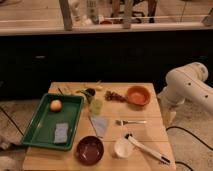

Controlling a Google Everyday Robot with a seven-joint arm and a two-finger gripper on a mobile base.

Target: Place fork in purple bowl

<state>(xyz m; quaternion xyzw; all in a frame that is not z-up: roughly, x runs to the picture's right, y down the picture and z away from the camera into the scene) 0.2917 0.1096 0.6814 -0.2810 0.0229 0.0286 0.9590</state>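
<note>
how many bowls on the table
2: the purple bowl at the table's front edge, the orange bowl at its back right. None looks hidden. The claw is in view below the arm.

I count one purple bowl (90,149), one orange bowl (138,95), one fork (131,122), one cup (123,148), one tray (42,118), and one arm (187,85) at right, its gripper in my view.

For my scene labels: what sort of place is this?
Likely an indoor robot test area: wooden table with fork and purple bowl, dark counter behind, robot arm at right. Its gripper is in view.
</note>
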